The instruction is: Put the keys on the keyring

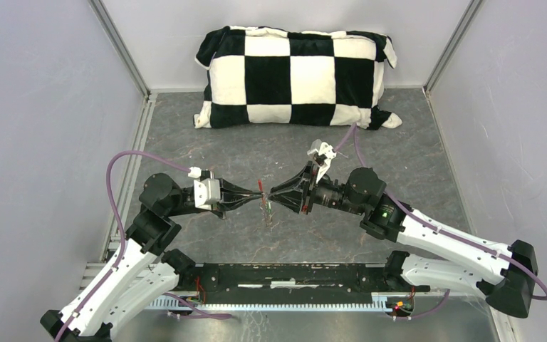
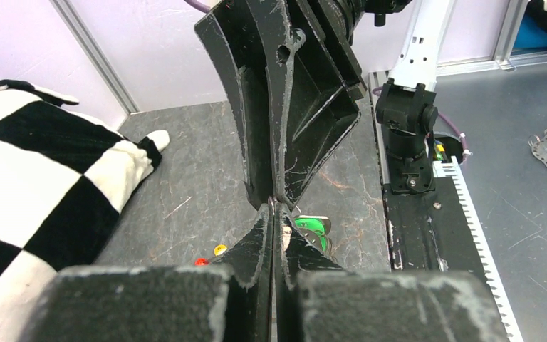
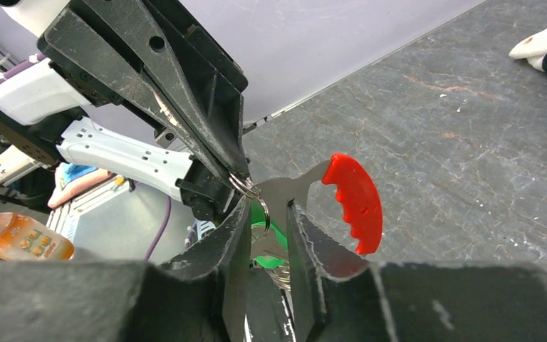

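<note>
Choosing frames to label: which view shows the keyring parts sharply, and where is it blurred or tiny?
Right wrist: bright red plastic tag and thin silver metal ring sharp; left wrist: green-headed key half hidden, near fingers blurred; top external: all tiny.

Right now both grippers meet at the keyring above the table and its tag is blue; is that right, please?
Not quite: the tag on the keyring is red, not blue, as the right wrist view shows. The left gripper and right gripper do meet there.

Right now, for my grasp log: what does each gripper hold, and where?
Left gripper: the keyring, pinched by its silver ring at the fingertips. Right gripper: its fingers flank the metal beside the red tag; a firm clamp cannot be told.
</note>
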Action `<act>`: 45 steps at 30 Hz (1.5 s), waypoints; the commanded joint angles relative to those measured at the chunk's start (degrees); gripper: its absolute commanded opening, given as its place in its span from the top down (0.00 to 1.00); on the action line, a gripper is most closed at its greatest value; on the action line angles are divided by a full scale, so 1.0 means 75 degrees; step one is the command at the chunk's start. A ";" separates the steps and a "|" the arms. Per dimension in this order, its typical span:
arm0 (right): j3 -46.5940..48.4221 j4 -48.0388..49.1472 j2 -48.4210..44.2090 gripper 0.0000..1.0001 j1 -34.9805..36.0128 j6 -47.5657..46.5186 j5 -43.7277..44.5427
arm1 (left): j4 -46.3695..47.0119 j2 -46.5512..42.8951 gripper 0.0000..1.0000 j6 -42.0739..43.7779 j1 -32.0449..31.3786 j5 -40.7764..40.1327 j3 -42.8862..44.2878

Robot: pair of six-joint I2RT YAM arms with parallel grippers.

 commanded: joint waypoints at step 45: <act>0.0320 0.0136 -0.0089 1.00 -0.0045 -0.4265 -0.2027 | -0.0990 0.0393 0.98 0.0340 -0.0003 0.1650 0.0788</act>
